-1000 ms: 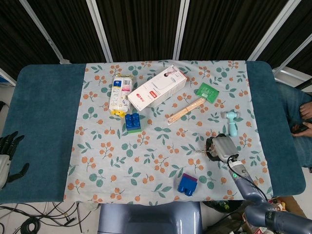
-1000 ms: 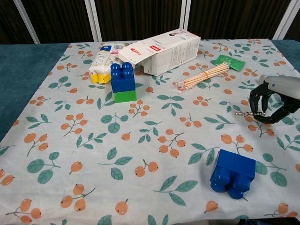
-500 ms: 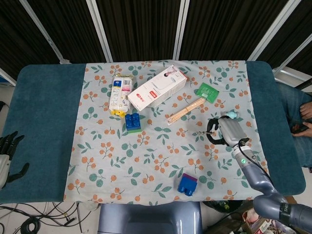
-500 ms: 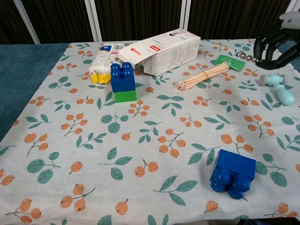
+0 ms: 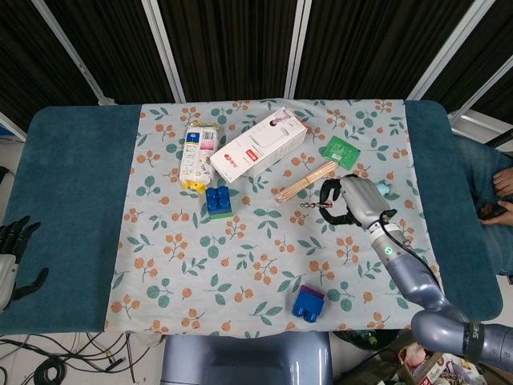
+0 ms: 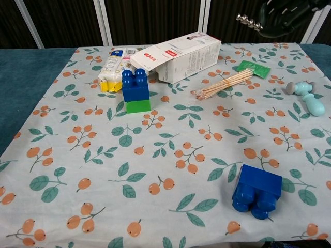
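Your right hand (image 5: 346, 202) grips a small metal corkscrew (image 5: 314, 204), raised at right of centre, just below the bundle of wooden sticks (image 5: 309, 180). Your left hand (image 5: 11, 255) hangs released at the lower left edge, off the table (image 5: 72, 192).

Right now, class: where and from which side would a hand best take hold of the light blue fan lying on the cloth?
Probably the fan's handle, from above. It lies flat on the cloth, round head toward the far side and handle pointing near-right; the handle is slim enough for fingers to close across, with free cloth on both sides.
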`<state>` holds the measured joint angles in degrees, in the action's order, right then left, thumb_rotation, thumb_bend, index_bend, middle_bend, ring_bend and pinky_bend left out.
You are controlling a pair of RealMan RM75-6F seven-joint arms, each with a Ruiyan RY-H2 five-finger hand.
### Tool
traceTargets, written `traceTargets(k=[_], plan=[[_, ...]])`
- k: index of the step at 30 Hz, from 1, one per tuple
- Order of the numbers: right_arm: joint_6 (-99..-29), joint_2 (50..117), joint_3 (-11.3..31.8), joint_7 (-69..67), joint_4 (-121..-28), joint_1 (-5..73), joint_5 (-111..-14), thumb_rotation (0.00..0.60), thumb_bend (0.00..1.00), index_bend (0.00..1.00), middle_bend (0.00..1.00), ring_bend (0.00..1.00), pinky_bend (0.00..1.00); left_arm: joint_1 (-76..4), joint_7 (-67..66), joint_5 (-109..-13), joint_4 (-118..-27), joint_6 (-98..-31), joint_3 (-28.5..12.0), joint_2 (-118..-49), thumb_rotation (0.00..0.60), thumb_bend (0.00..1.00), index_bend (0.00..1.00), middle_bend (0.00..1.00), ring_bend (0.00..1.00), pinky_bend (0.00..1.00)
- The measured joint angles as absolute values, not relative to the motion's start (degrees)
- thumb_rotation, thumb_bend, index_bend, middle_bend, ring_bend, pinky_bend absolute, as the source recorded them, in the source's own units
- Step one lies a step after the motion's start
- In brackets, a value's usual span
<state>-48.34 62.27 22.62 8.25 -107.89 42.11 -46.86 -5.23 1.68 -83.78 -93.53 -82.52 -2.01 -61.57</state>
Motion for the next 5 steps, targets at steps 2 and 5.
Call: traceTargets(k=[2,5], plan=[[-47.66,61.69,23.41,8.04,-108.68,43.55,-44.65,0.6,0.39,0.64,0.47,0.47,0.24,-5.2,1.85,-83.73,-93.48,-82.54,-2.03,-61.53,0.6,0.33,0.09,0.01,0.01,0.02],[-47.36,60.6,23.98,7.72,-109.81,45.07,-42.82,0.6,0.39,0.64,0.47,0.47,0.24,-5.22,2.0,-83.77,-93.4,-82.49,-2.02,-61.5,0.6,0.33,0.09,0.01,0.01,0.02]])
